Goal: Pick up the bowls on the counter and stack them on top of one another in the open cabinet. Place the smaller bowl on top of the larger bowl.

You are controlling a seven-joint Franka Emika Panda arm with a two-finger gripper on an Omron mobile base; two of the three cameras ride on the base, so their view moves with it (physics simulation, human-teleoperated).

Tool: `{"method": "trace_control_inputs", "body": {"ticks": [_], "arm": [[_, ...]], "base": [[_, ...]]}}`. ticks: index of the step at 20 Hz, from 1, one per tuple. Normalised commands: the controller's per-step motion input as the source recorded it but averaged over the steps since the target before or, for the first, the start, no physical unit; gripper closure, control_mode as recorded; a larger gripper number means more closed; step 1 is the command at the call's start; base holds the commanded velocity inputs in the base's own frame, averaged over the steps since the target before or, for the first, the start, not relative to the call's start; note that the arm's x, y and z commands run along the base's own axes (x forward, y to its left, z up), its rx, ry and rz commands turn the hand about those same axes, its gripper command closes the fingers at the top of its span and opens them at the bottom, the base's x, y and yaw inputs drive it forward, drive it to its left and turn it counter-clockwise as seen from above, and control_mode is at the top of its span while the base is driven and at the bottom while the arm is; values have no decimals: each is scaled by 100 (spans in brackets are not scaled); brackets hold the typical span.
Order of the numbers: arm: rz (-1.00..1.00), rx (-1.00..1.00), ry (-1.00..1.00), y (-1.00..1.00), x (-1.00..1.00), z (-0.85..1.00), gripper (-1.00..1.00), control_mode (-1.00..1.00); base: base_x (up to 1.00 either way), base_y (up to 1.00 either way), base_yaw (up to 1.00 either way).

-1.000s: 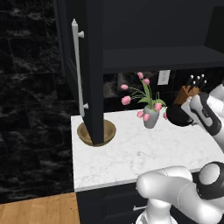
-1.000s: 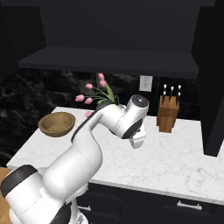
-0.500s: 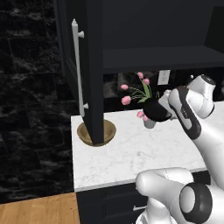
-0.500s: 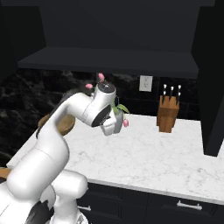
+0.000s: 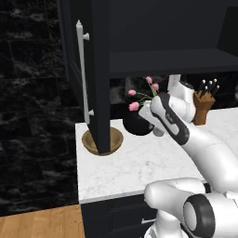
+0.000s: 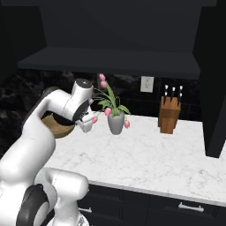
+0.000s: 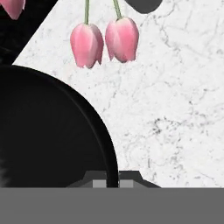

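My gripper [image 7: 112, 180] is shut on the rim of a round black bowl [image 7: 48, 131], which hangs above the counter [image 5: 139, 162] in front of the flower vase. In the left base view the black bowl [image 5: 136, 123] is just right of the open cabinet's door [image 5: 100, 69], with the gripper [image 5: 148, 122] at its right edge. The tan-brown wooden bowl [image 5: 103, 141] sits on the counter's far left, partly hidden behind that door. In the right base view the wooden bowl [image 6: 57, 127] peeks out behind my arm. The cabinet's dark shelf [image 5: 172, 61] runs above.
A grey vase [image 6: 115, 123] of pink tulips [image 7: 105, 41] stands mid-counter, close to my hand. A wooden knife block [image 6: 170, 114] is at the back right. The door's long silver bar handle [image 5: 83, 69] juts out on the left. The counter's left edge [image 5: 78, 158] drops off.
The arm has swung left across the counter with the black bowl in its grip, passing in front of the vase toward the cabinet door and the wooden bowl.
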Motion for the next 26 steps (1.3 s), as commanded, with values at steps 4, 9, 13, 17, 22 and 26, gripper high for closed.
{"method": "trace_control_inputs", "body": {"ticks": [4,9,13,17,22,26], "arm": [[11,0,14,100,48,-28,100,-100],[2,-1,1,74,13,-10,100,-100],[5,-14,1,23,13,-29,100,-100],[4,-8,0,31,16,-37,100,-100],[0,0,-1,19,25,-5,100,-100],[0,0,0,2,30,-12,100,-100]], "base": [[0,0,0],[0,0,0],[0,0,0],[0,0,0],[0,0,0],[0,0,0]]}}
